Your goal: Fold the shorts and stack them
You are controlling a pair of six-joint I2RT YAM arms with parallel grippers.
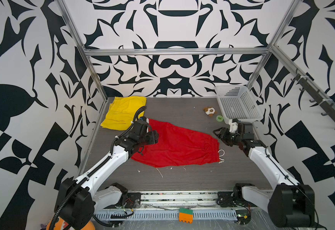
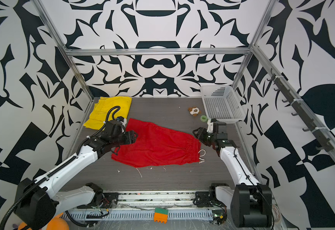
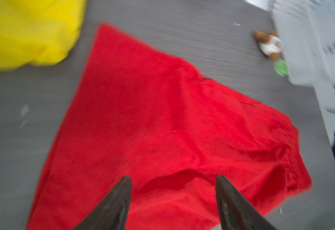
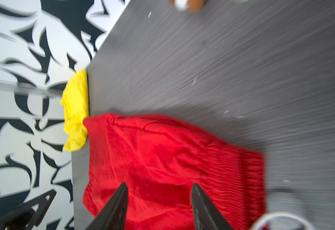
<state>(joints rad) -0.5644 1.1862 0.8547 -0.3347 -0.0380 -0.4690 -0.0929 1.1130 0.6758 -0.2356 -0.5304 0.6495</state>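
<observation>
Both open and empty, our left gripper (image 3: 173, 177) and right gripper (image 4: 158, 185) flank the spread red shorts (image 1: 174, 143), so we judge folding comes next, starting with a pinch at its three-o'clock end.

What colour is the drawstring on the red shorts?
White; the drawstring shows best in a top view, beside the red shorts.

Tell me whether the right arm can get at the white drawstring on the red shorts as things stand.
Probably yes. The right gripper hovers beside the waistband end of the red shorts, jaws apart and empty; the drawstring lies uncovered on the table nearby, with nothing between them.
</observation>
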